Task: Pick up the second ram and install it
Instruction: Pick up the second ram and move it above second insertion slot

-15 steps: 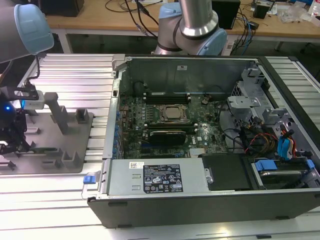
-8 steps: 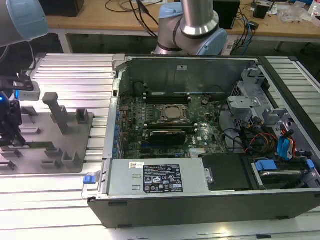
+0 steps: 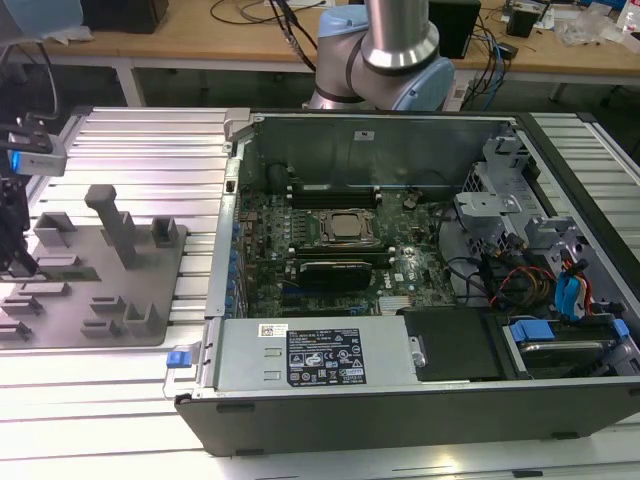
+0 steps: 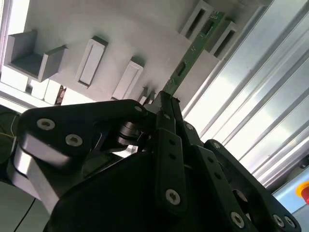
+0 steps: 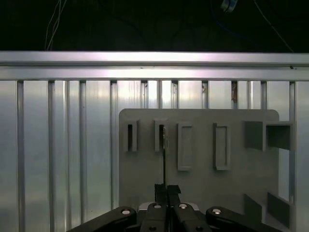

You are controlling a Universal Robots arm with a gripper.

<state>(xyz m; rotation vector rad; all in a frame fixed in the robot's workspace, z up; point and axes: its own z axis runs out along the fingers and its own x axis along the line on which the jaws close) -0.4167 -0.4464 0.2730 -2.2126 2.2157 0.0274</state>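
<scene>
clear: grooved table [image 4: 251, 96] | blocked: fixture blocks [image 4: 197, 20] either side of second ram [image 4: 193, 52]

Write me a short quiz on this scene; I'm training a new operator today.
1. True or false: the claw is shut on the second ram.
2. In the exterior view, the grey fixture plate lies: A) left of the computer case, B) right of it, C) inside it.
3. Fill in: the ram's board is ___ in colour.
Key: 1 true; 2 A; 3 green.

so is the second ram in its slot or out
Out: the second ram is lifted clear of the fixture slots, gripper shut on it.
</scene>
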